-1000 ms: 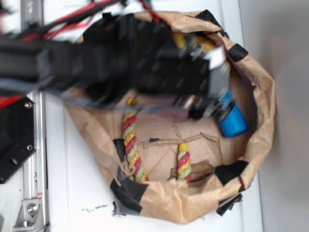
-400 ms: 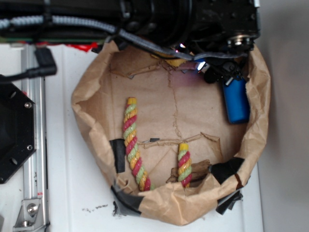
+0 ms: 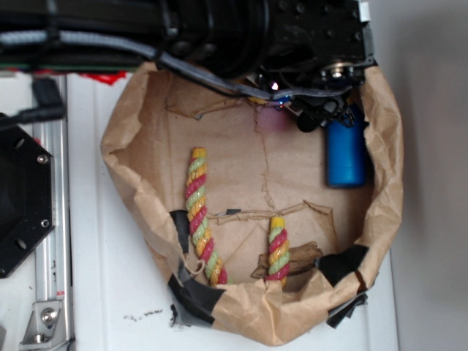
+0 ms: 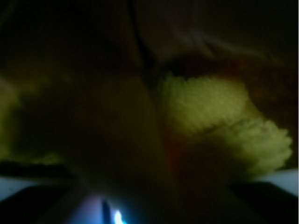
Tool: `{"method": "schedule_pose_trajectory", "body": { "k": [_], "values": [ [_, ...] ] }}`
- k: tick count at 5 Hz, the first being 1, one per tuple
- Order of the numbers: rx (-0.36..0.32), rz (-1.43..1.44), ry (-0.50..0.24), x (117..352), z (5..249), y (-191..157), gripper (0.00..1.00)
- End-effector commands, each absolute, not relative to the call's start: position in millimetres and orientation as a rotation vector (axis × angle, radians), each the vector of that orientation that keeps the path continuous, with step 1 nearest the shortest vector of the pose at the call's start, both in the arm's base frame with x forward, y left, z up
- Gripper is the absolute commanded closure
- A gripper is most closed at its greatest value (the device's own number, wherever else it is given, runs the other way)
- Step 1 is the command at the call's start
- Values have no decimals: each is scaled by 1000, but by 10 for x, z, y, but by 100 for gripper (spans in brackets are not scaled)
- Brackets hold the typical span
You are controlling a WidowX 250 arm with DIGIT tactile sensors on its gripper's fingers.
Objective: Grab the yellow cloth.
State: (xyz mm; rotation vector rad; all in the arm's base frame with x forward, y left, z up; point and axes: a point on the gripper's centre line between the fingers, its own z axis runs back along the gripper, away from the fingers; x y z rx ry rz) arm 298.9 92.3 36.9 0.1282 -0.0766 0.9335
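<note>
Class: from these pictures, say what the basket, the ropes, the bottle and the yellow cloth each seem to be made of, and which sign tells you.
Basket: brown paper, creased and matte, patched with black tape.
Ropes: twisted fibre strands in red, yellow and green, probably cotton.
Bottle: smooth blue, probably plastic.
Yellow cloth: looped, fuzzy pile, like terry towelling.

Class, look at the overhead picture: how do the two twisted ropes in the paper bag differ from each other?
Length: the left rope shows far more of itself than the right rope, which looks like a short stub.
Pose: the left rope runs slightly slanted down the bag floor; the right rope stands nearly straight.
Place: the right rope lies beside a brown scrap; the left rope ends near black tape.
Shared: both are twisted in red, yellow and green strands.
</note>
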Motion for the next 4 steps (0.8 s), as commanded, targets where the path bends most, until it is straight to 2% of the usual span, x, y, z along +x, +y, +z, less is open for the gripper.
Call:
{"method": "schedule_pose_trajectory", "body": {
  "k": [1,2,3,4],
  "values": [
    [-17,608,-241,2864,1222,575,100],
    [-82,414,-264,2712,1593,387,100],
    [-169,207,-157,2537,1712,173,100],
    [-134,90,-154,2492,1752,131,100]
  ]
}}
